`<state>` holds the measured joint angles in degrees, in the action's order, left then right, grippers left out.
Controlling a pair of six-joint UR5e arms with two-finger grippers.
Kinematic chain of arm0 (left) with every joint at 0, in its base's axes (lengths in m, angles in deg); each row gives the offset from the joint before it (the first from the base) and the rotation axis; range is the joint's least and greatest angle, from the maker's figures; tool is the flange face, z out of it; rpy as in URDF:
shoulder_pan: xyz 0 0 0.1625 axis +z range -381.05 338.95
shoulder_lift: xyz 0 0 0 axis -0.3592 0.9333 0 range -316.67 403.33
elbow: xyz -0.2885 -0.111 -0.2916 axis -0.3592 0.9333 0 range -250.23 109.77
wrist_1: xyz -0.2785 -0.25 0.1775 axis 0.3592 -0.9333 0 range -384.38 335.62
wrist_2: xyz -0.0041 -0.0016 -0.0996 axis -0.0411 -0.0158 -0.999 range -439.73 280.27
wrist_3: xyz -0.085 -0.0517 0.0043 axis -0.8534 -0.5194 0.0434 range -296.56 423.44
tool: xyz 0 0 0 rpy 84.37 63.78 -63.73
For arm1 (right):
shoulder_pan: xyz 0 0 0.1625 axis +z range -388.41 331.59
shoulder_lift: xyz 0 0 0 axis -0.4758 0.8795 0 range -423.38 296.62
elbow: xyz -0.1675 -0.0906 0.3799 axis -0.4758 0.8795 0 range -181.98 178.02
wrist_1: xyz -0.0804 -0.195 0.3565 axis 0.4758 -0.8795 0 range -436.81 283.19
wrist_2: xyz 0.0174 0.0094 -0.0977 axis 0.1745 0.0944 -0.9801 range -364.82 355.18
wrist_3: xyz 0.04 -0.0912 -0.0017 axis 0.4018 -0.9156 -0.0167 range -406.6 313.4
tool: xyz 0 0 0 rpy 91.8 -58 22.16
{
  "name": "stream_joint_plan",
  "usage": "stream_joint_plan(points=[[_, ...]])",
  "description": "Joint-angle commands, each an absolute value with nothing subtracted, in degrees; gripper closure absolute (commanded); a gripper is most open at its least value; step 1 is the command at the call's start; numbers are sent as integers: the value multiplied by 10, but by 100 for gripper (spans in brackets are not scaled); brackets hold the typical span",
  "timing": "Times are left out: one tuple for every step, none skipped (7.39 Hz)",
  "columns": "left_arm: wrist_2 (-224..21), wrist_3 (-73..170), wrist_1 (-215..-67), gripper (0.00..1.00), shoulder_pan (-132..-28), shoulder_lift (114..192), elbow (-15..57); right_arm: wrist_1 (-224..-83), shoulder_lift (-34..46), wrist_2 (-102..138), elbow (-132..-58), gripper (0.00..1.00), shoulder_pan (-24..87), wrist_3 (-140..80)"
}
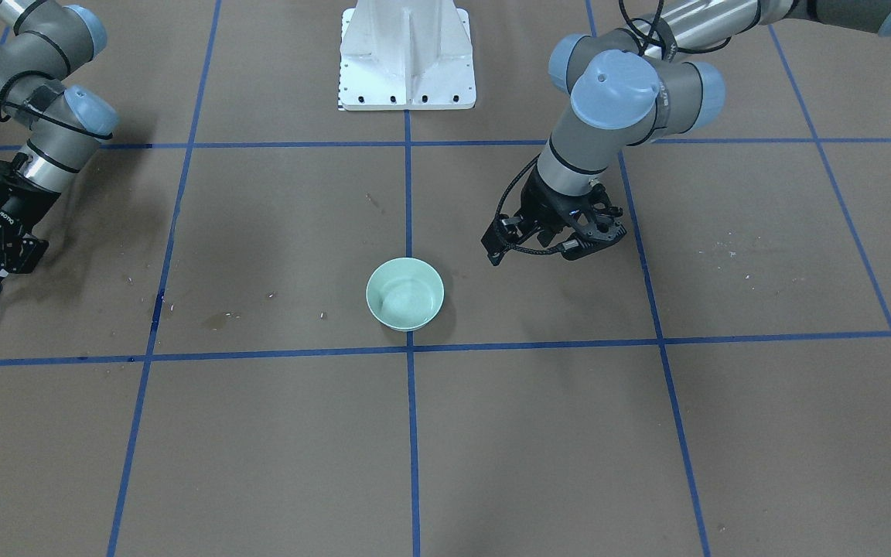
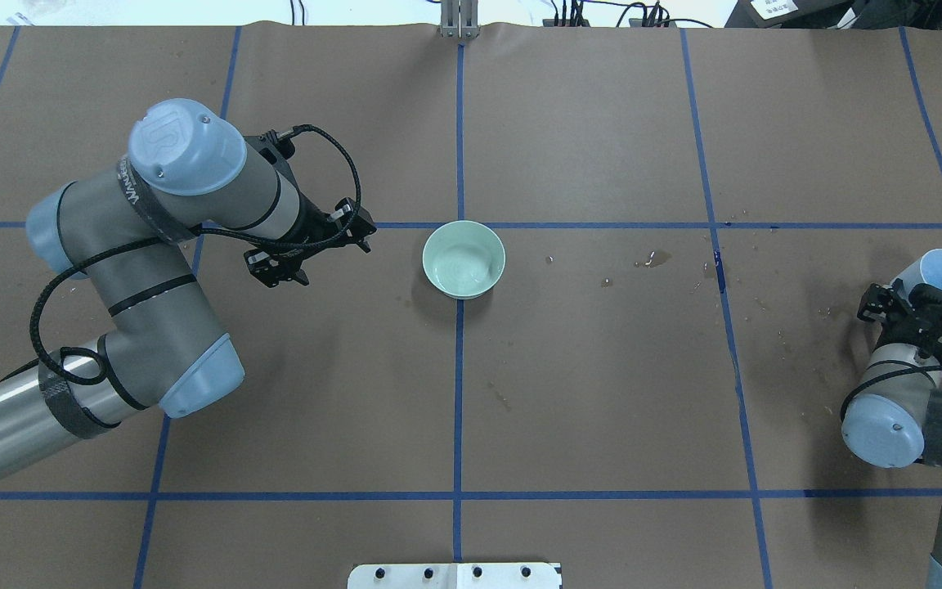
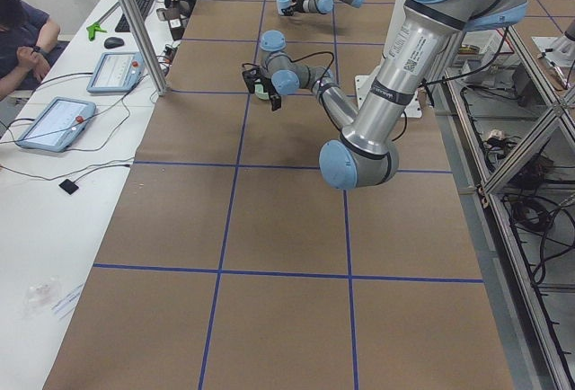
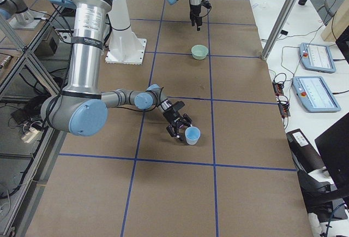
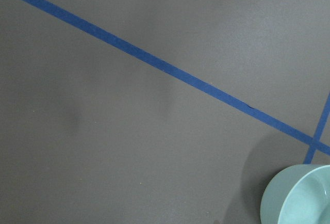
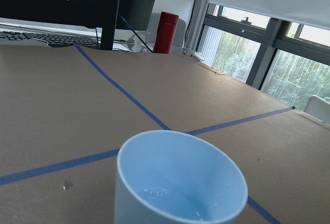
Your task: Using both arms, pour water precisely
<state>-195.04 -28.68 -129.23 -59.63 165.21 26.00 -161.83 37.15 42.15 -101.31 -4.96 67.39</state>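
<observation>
A light-green bowl (image 2: 464,258) stands at the table's middle; it also shows in the front view (image 1: 405,293) and the left wrist view (image 5: 304,195). Faint ripples inside it look like clear water. My left gripper (image 2: 307,255) hangs empty, pointing down, to the bowl's left, with its jaws apart. A pale-blue cup (image 2: 941,274) stands upright at the far right, with a little water and drops at its bottom (image 6: 175,203). My right gripper (image 2: 925,309) is low on the robot's side of the cup, open, its fingertips beside the cup's walls; contact is unclear.
Wet spots (image 2: 655,259) mark the brown paper between bowl and cup. The white pedestal base (image 1: 407,58) stands at the robot's edge. Blue tape lines grid the table. Tablets (image 4: 315,57) and a seated person (image 3: 22,35) are beyond the far edge.
</observation>
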Motion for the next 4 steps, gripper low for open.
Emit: stream_joint_plan(points=[[-1950,-287,-1292,0,-596,1651,260,-1618,371,422,-1006,5,-50,673],[-1950,-288,-1292,0,-596,1651,260,-1618,371,422,-1006,4,-50,670],[-1950,-288,-1292,0,-596,1651,260,-1617,371,422,-1002,1,-50,668],[-1950,-287,-1292,0,-596,1651,260,-1617,370,422,-1002,1,-50,666]])
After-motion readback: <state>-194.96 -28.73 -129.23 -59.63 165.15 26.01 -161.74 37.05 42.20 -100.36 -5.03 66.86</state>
